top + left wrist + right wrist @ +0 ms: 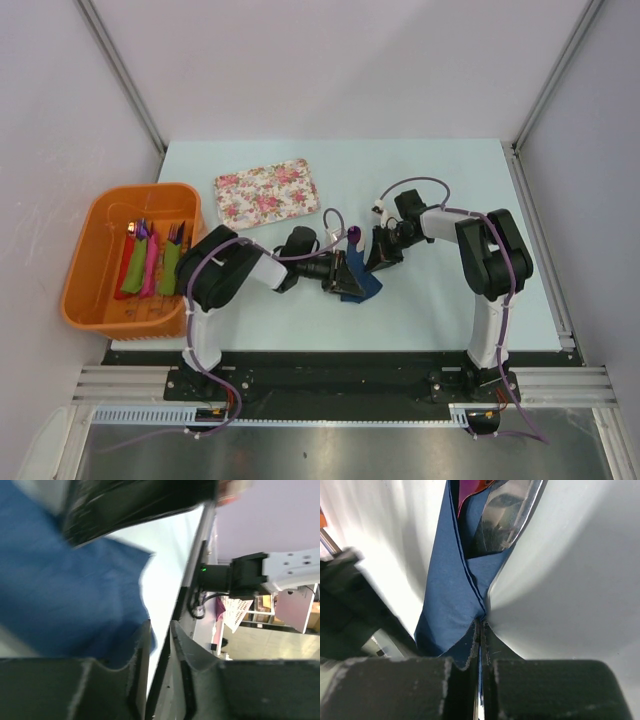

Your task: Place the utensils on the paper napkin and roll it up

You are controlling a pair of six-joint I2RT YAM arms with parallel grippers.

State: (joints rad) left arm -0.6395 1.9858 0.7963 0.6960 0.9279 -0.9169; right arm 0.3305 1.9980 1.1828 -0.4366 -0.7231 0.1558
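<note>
The dark navy paper napkin (360, 283) lies partly folded at the table's middle, between both grippers. In the right wrist view the napkin (447, 595) wraps around the utensils: a purple-red handle (471, 487) and a grey-silver piece (507, 515) stick out of the fold. My right gripper (481, 623) is shut on the napkin's edge; in the top view this gripper (379, 256) sits at the napkin's right. My left gripper (160, 630) has its jaws a narrow gap apart with nothing between them, next to the napkin (75, 595). From above, it (341, 272) sits at the napkin's left.
An orange basket (85, 262) at the left edge holds red (129, 262), pink (150, 262) and green (170, 264) rolled napkins with cutlery. A floral tray (267, 192) lies behind the left arm. The table's near edge (330, 347) runs close in front of the napkin.
</note>
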